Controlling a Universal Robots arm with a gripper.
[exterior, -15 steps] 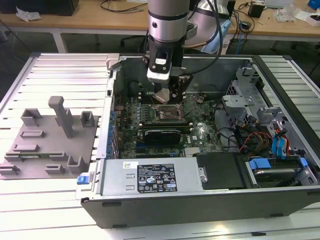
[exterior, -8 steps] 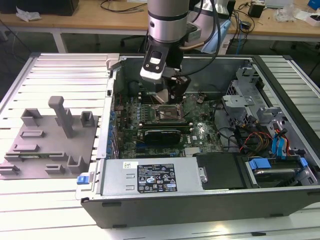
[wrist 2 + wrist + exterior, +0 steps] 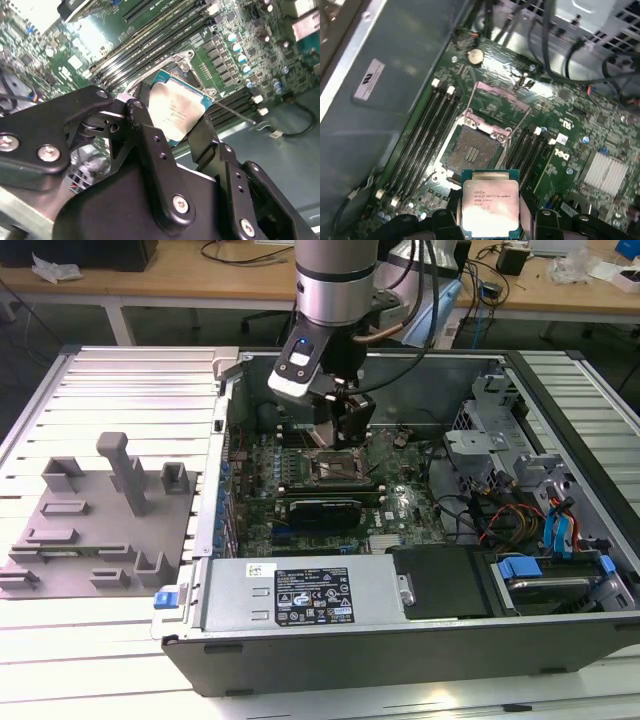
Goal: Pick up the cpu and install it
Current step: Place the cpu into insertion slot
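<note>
The cpu [image 3: 491, 202] is a flat square chip with a silvery top and a thin blue-green rim. My gripper [image 3: 491, 212] is shut on it, one black finger on each of two opposite edges. The second wrist view shows the cpu [image 3: 176, 111] tilted between the fingers [image 3: 142, 132]. It hangs a little above the motherboard, just off the open socket [image 3: 470, 150], whose metal frame [image 3: 500, 95] is folded back. In the exterior view my gripper [image 3: 345, 435] hovers inside the computer case, right over the socket [image 3: 335, 468].
The open computer case [image 3: 400, 640] lies on a slatted metal table. Memory slots [image 3: 427, 127] flank the socket, and cables [image 3: 500, 515] and a drive cage [image 3: 490, 430] sit at the exterior view's right. A grey fixture [image 3: 100, 520] with pegs rests at the left.
</note>
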